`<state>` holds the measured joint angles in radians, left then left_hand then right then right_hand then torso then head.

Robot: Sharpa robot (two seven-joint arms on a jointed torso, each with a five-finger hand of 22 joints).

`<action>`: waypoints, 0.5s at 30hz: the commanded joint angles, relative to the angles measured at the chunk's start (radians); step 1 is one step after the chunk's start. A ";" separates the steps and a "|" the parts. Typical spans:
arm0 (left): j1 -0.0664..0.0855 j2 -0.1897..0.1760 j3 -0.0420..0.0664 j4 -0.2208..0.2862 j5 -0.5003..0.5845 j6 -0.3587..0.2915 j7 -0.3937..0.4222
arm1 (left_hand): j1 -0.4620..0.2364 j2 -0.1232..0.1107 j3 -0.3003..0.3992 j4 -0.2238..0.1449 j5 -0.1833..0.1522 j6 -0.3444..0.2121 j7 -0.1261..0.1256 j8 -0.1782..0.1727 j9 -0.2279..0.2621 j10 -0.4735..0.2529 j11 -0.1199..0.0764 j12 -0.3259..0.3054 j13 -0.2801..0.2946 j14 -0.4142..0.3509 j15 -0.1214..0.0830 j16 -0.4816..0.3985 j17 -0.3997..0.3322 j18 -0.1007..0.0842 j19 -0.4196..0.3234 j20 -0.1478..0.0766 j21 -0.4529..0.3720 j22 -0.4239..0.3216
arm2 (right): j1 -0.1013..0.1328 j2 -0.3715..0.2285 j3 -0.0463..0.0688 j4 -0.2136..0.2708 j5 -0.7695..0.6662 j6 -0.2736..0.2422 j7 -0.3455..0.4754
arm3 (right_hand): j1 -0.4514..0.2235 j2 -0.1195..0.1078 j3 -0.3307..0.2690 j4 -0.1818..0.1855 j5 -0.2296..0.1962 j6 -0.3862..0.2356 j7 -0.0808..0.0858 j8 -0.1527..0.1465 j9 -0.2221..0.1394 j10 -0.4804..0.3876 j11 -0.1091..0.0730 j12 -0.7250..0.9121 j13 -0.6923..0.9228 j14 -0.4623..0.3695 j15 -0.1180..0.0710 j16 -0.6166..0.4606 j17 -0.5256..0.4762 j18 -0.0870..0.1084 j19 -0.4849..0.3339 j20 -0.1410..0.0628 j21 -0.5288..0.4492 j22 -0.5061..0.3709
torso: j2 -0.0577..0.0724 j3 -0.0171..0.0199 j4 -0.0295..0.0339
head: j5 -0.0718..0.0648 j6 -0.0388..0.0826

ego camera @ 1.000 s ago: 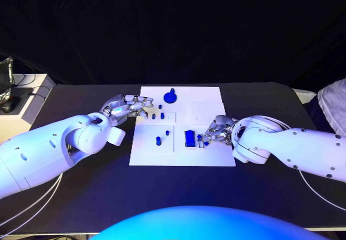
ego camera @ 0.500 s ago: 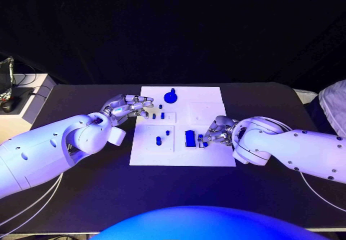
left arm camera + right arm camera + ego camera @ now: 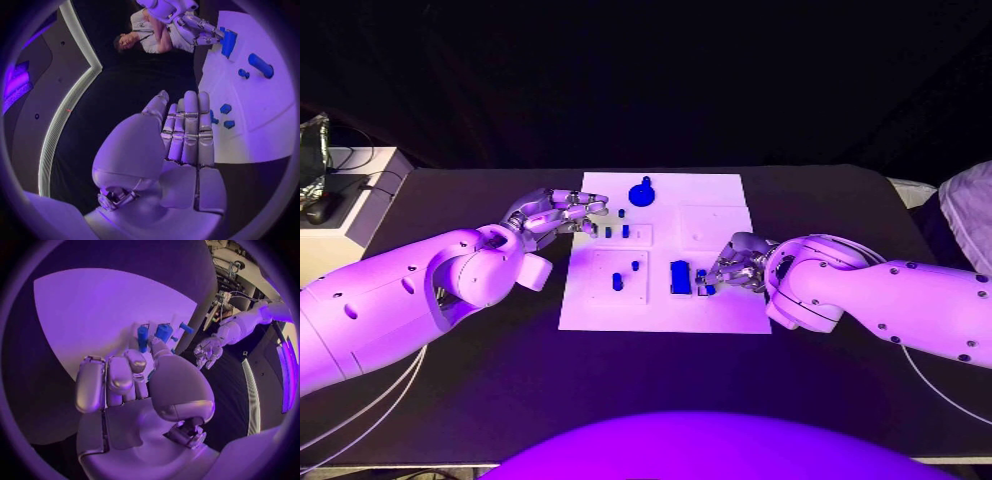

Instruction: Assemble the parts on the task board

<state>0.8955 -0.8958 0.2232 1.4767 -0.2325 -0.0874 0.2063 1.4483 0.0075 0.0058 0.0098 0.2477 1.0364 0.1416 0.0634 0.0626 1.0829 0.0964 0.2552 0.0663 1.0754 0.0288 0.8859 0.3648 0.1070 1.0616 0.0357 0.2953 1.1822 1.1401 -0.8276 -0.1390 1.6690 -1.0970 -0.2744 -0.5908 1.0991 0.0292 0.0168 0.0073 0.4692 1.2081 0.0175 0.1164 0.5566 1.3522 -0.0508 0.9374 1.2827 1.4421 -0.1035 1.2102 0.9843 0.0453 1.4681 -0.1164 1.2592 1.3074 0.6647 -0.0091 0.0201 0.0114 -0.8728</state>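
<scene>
Standing at the near edge of the black table point(image 3: 473, 400), I see the white task board point(image 3: 718, 310) laid flat in the middle, its long side running away from the robot. Closest along its near half, the right hand point(image 3: 730, 264) comes in from the right and sits low over the board's right side, fingers curled down just to the right of a tall blue block point(image 3: 679, 277) that stands upright there. A small blue part point(image 3: 702, 281) shows right at the fingertips, and from the right wrist view the fingers point(image 3: 134, 365) appear bunched against blue pieces point(image 3: 164, 332), but I cannot tell whether anything is truly pinched or merely touched. Just left of the block, on the same near half, two small blue pegs point(image 3: 617, 282) stand apart from each other in a faintly outlined square. Farther along, at the board's left edge, the left hand point(image 3: 560, 213) hovers with its fingers gathered loosely and pointing across the board; in the left wrist view the fingers point(image 3: 187, 130) lie straight side by side with nothing between them. Just beyond its fingertips, a pair of short blue pins point(image 3: 616, 231) stands upright. At the far end of the board rests a round blue knob-like part point(image 3: 640, 192), well apart from both hands.
</scene>
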 commanded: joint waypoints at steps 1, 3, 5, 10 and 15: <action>0.000 0.002 0.001 0.001 0.002 0.018 0.003 | -0.003 0.007 0.000 0.005 0.006 -0.003 0.001 0.004 0.002 -0.003 0.001 0.001 -0.001 0.001 0.002 -0.003 -0.001 -0.003 0.009 0.001 -0.005 0.001 | -0.001 0.003 0.000 0.003 0.002 -0.003 0.016 | -0.014 0.001 0.001 0.009 0.017 0.008 -0.003 0.007 -0.002 0.000 -0.005 -0.006 0.002 0.002 -0.007 0.005 0.002 -0.003 0.042 -0.007 0.003 0.181 | 0.000 -0.0005 -0.0002 | 0.000 0.000; 0.000 0.002 0.001 0.001 0.001 0.019 0.003 | -0.003 0.007 0.000 0.005 0.006 -0.003 0.001 0.004 0.002 -0.003 0.001 0.001 -0.001 0.001 0.002 -0.003 -0.001 -0.003 0.009 0.001 -0.005 0.001 | 0.000 0.004 0.001 0.002 0.004 -0.007 0.016 | -0.017 0.003 0.001 0.011 0.018 0.008 -0.003 0.007 -0.002 0.000 -0.005 -0.006 0.002 0.002 -0.007 0.005 0.002 -0.003 0.042 -0.007 0.004 0.181 | 0.000 -0.0007 0.0007 | 0.000 0.000; 0.000 0.002 0.001 0.001 0.001 0.019 0.002 | -0.003 0.007 0.000 0.005 0.006 -0.003 0.001 0.004 0.002 -0.003 0.001 0.001 -0.001 0.001 0.002 -0.003 -0.001 -0.003 0.009 0.001 -0.005 0.001 | 0.000 0.004 0.001 0.001 0.004 -0.008 0.015 | -0.024 0.005 0.002 0.015 0.021 0.008 -0.003 0.008 -0.003 0.000 -0.005 -0.006 0.003 0.002 -0.007 0.005 0.003 -0.003 0.042 -0.007 0.004 0.181 | 0.000 -0.0005 0.0012 | 0.000 0.000; 0.000 0.001 0.001 0.001 0.001 0.019 0.001 | -0.003 0.007 0.000 0.005 0.006 -0.003 0.001 0.004 0.002 -0.003 0.001 0.001 -0.001 0.001 0.002 -0.003 -0.001 -0.003 0.009 0.001 -0.005 0.001 | 0.000 0.005 0.001 -0.001 0.005 -0.013 0.016 | -0.038 0.002 -0.001 0.024 0.021 0.008 -0.002 0.009 -0.003 0.001 -0.004 -0.006 0.004 0.002 -0.007 0.005 0.004 -0.003 0.043 -0.007 0.006 0.181 | 0.000 -0.0008 0.0007 | 0.001 0.000; 0.000 0.001 0.001 0.001 0.000 0.020 0.001 | -0.003 0.007 0.000 0.005 0.006 -0.003 0.001 0.004 0.002 -0.003 0.001 0.001 -0.001 0.001 0.002 -0.003 -0.001 -0.003 0.009 0.001 -0.005 0.001 | 0.001 0.006 0.001 0.000 0.005 -0.015 0.019 | -0.054 -0.007 -0.009 0.035 0.020 0.008 -0.002 0.011 -0.004 0.001 -0.004 -0.005 0.005 0.003 -0.006 0.006 0.005 -0.003 0.043 -0.006 0.006 0.182 | 0.000 -0.0008 0.0000 | 0.001 0.000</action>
<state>0.8955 -0.8959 0.2232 1.4764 -0.2332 -0.0854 0.2037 1.4483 0.0075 0.0058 0.0098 0.2477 1.0364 0.1416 0.0634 0.0626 1.0829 0.0964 0.2552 0.0663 1.0754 0.0288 0.8859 0.3649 0.1070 1.0616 0.0357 0.2953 1.1821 1.1417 -0.8242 -0.1377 1.6660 -1.0941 -0.2866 -0.5883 1.0545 0.0206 0.0072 0.0391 0.4863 1.2172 0.0085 0.1240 0.5538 1.3541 -0.0522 0.9374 1.2864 1.4419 -0.1036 1.2102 0.9889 0.0454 1.4681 -0.1163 1.2591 1.3073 0.6646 -0.0097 0.0208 0.0116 -0.8728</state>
